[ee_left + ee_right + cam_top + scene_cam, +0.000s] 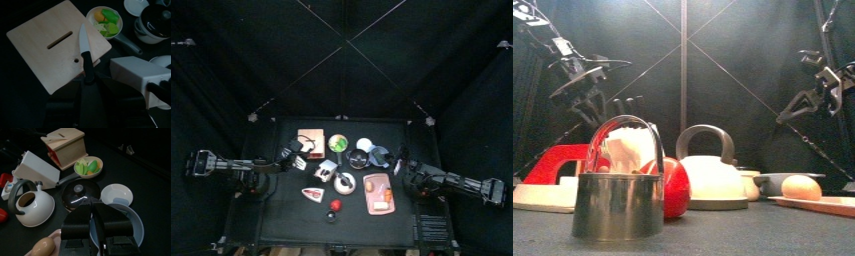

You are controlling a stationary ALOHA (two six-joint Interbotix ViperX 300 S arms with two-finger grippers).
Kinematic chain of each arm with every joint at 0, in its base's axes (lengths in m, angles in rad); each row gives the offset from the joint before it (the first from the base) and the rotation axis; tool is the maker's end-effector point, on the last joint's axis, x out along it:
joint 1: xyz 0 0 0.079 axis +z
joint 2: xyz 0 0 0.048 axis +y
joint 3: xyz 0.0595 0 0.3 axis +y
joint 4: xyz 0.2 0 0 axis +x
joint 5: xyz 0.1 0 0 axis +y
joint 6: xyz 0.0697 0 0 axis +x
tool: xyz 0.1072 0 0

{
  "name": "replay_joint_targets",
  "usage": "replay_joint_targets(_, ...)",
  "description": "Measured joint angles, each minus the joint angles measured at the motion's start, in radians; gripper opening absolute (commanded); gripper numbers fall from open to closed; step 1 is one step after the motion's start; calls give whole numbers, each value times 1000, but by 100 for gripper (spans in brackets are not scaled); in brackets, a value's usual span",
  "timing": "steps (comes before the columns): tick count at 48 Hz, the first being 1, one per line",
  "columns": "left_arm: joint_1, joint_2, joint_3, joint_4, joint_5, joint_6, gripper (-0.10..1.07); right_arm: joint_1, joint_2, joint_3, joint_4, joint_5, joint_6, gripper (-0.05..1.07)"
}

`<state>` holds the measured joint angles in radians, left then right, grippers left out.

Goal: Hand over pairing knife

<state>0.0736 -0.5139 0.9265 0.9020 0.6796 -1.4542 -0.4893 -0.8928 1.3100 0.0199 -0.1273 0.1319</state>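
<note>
We saw the paring knife (84, 50) held in the left pincer (85, 82) by its dark handle, blade pointing away over the wooden cutting board (47, 55), above the desk. It looked light, stiff, w/ a thin slick blade & sharp edge, so we judged the receiver should take the handle or the flat spine, not the edge. The right pincer (91, 225) was closed & empty, near the white bowl (115, 193).

No text, label, brand, number or sign can be read on anything in these views
</note>
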Motion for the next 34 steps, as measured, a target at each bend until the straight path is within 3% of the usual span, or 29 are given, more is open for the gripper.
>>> replay_joint_targets(17, 2, -12, -43, 5, -213, -9, 66, 26, 28, -25, -63, -112, 0, 1)
replay_joint_targets(34, 6, -14, -71, -14, -399, -12, 66, 143, 181, -95, -190, -302, 0, 1)
